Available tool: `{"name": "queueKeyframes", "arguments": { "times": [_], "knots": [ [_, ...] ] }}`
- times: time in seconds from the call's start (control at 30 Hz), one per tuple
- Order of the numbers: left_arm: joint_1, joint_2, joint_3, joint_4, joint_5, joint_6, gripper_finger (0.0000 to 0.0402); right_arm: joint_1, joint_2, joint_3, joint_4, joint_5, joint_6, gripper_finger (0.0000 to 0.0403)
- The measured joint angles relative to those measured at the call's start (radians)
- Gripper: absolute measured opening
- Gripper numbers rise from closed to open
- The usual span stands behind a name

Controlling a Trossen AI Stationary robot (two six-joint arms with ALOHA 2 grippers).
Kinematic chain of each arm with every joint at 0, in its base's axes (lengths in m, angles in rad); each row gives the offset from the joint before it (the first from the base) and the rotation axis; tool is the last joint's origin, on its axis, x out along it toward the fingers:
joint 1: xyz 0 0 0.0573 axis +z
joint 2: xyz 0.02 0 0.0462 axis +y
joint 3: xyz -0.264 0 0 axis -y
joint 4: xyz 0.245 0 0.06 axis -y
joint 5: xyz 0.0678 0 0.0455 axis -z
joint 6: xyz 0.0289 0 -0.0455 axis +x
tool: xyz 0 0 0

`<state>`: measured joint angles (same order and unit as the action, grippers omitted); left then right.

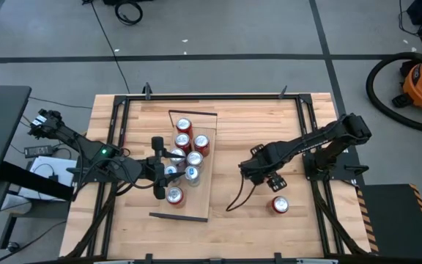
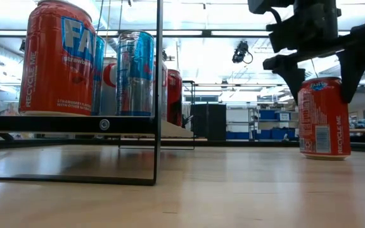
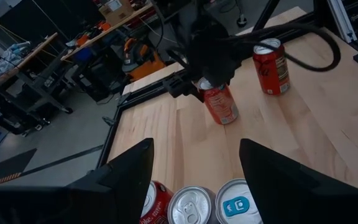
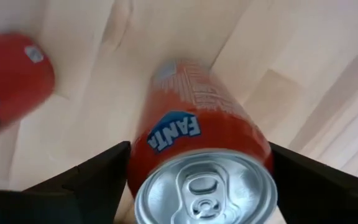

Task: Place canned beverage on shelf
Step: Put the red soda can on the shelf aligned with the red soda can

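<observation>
Left gripper (image 1: pixel 157 167) hovers spread at the shelf (image 1: pixel 212 158)'s 9 o'clock edge; eight cans (image 1: pixel 194 158) counted there from above. Right gripper (image 1: pixel 256 170), at the shelf's 3 o'clock, straddles an upright Fanta can (image 4: pixel 199 163), hidden overhead but shown by wrist views; contact indeterminate. Another can (image 1: pixel 280 204) stands on the tabletop (image 1: pixel 255 125) at 5 o'clock.

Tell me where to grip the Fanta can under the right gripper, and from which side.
Take the Fanta can across its round side wall, near the top, coming straight down. It stands upright on the table with its sides free, and the other loose can stands apart. The right gripper is above it, open, with a finger on each side.
</observation>
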<state>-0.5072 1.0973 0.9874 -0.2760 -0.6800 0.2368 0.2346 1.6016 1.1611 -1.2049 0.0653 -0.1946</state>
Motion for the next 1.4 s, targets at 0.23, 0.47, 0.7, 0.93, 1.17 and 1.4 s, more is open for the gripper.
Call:
{"name": "queueKeyframes", "arguments": {
  "times": [0.23, 0.47, 0.7, 0.93, 1.17, 1.4],
  "knots": [
    [0.000, 0.000, 0.000, 0.000, 0.000, 0.000, 0.0249, -0.021, 0.000, -0.001, -0.001, -0.028, 0.333, 0.0315],
    [0.000, 0.000, 0.000, 0.000, 0.000, 0.001, 0.0249, -0.053, 0.000, -0.002, 0.057, -0.033, 0.773, 0.0369],
    [0.000, 0.000, 0.000, 0.000, 0.000, 0.001, 0.0249, -0.053, 0.001, -0.002, 0.058, -0.016, 0.657, 0.0381],
    [0.000, 0.000, 0.000, 0.000, 0.000, 0.001, 0.0249, -0.051, 0.001, -0.002, 0.001, -0.032, 0.444, 0.0381],
    [0.000, 0.000, 0.000, 0.000, 0.000, 0.001, 0.0249, -0.056, 0.001, -0.002, 0.014, -0.033, 0.549, 0.0374],
    [0.000, 0.000, 0.000, 0.000, 0.000, -0.004, 0.0249, -0.056, -0.005, -0.064, 0.124, -0.065, 0.563, 0.0330]
  ]
}}
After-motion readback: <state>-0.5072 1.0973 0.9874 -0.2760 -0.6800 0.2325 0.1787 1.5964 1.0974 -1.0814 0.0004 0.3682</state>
